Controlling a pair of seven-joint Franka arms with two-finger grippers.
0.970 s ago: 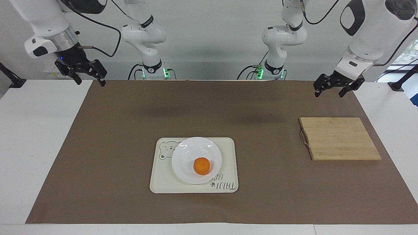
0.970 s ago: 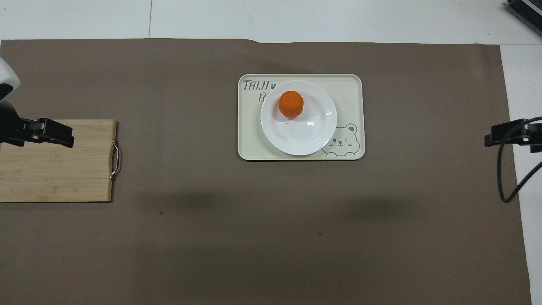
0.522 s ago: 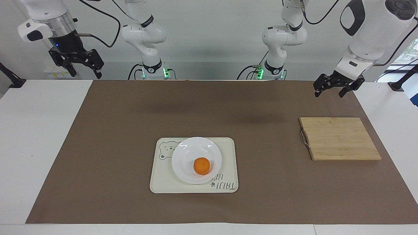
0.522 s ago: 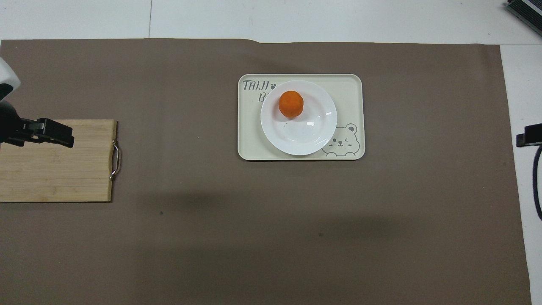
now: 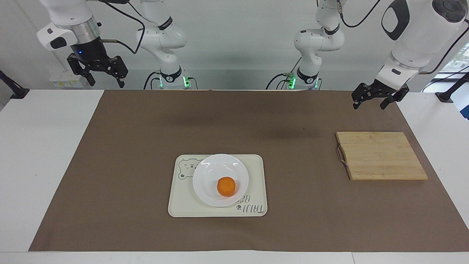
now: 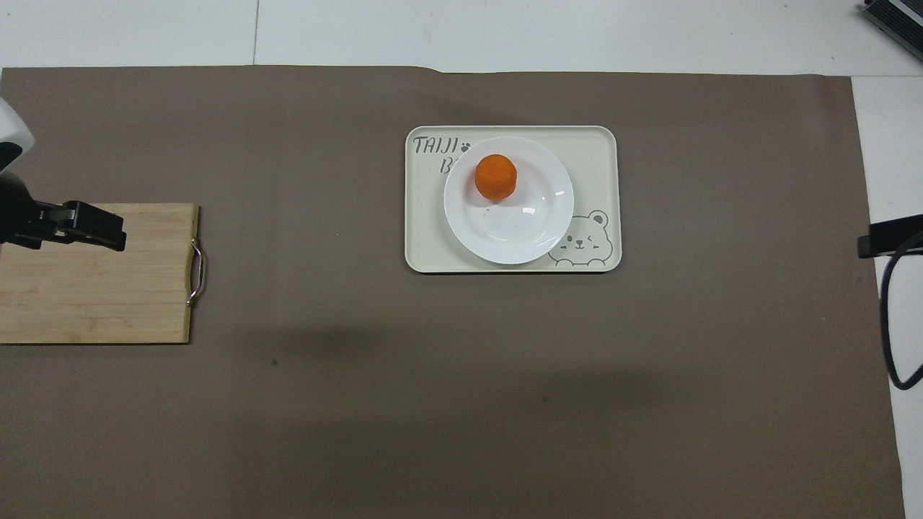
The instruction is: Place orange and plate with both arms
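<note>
The orange (image 5: 226, 186) (image 6: 495, 176) lies in the white plate (image 5: 210, 172) (image 6: 537, 231), on the part of the well farther from the robots. The plate rests on a cream tray (image 5: 256, 172) (image 6: 595, 155) with a bear drawing, mid-table. My left gripper (image 5: 369, 106) (image 6: 94, 229) hangs open and empty in the air by the wooden board, at the left arm's end. My right gripper (image 5: 106, 84) is up high over the mat's side at the right arm's end, open and empty; only its edge (image 6: 880, 245) shows in the overhead view.
A bamboo cutting board (image 5: 381, 156) (image 6: 94, 288) with a metal handle lies on the brown mat (image 5: 146, 139) at the left arm's end. Two smaller white arms with green lights (image 5: 165, 40) stand at the robots' edge of the table.
My right gripper has risen and then shifted a little toward the table's middle. The left gripper, orange, plate and tray have stayed where they were.
</note>
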